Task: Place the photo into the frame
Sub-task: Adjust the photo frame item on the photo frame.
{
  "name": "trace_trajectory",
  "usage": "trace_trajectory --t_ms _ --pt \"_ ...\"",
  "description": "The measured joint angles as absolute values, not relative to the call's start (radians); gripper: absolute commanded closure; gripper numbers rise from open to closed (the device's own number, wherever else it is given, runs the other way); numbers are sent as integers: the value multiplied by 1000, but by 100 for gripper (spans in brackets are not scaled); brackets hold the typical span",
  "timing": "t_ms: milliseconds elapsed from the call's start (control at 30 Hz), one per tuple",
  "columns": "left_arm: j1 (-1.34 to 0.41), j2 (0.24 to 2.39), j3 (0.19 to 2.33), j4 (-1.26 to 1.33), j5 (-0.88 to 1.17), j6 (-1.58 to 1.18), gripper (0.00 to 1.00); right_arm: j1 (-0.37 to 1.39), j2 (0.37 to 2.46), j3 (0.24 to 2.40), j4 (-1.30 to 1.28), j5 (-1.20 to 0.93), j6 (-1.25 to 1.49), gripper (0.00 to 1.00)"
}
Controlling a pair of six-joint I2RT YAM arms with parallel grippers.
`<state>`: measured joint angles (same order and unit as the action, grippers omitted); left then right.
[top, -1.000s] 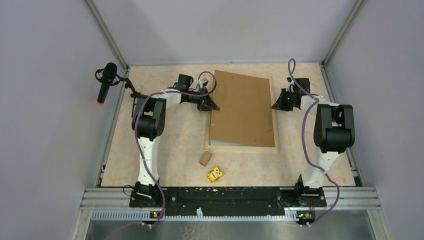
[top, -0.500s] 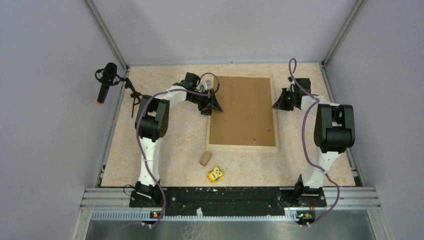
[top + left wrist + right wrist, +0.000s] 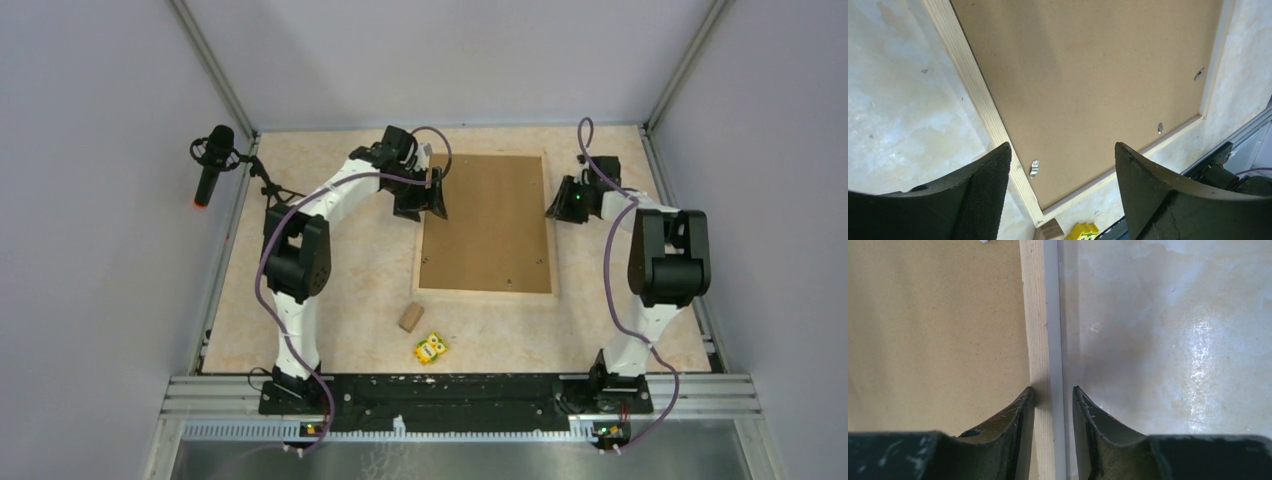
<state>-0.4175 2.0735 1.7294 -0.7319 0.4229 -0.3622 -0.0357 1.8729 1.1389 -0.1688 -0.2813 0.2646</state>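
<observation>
Beige marbled table (image 3: pixel 330 270), grey walls on three sides.

Frame (image 3: pixel 480 296) lies flat, back upward, at mid-table. A brown backing board (image 3: pixel 490 225) is seated inside it and fills the opening. The photo shows in no view; it is probably under the board, unconfirmed.

Left gripper (image 3: pixel 1062 146) hovers above the frame's left rail with its fingers spread wide and nothing between them. Right gripper (image 3: pixel 1053 389) sits astride the frame's right rail. Its fingers are parted only a little, with a sliver of gap on the outer side, so it is judged loose, not clamped.

Handling, as a judgement: the thin pale wood strips look light and stiff along their length but liable to twist at the corners. Best held at mid-rail on opposite long sides and lifted level. The board looks smooth, thin and hard to pinch from above.

Views: the overhead alone shows a microphone (image 3: pixel 210 165) far left of the frame; both it and the left wrist show a small wooden block (image 3: pixel 410 318) and a yellow toy (image 3: pixel 431 348) just off the frame's near edge. The left wrist best shows small metal tabs (image 3: pixel 1034 168) on the frame's inner edge. The right wrist alone shows the finger gap at the rail.
</observation>
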Motion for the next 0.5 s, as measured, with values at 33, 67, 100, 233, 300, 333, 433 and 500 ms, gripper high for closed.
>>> trace_trajectory --t_ms 33,67,100,233,300,333,433,500 --pt "-418 2057 1724 -732 421 -360 16 -36 1872 1139 -172 -279 265 66" --pt "-417 2042 1716 -731 421 -358 15 -36 1870 1139 -174 -276 264 65" --pt "-417 2030 1706 -730 418 -356 15 -36 1868 1139 -179 -273 265 64" --pt "-415 2015 1657 -716 404 -356 15 -36 1858 1126 -181 -266 265 60" --pt "-414 2017 1635 -712 397 -357 12 -36 1853 1125 -193 -258 264 52" --pt "-414 2019 1632 -712 392 -357 12 -36 1853 1125 -199 -254 265 48" --pt "-414 2021 1632 -691 364 -350 15 -36 1844 1125 -215 -224 263 37" --pt "-414 2021 1632 -661 333 -334 18 -35 1827 1119 -237 -191 257 33"
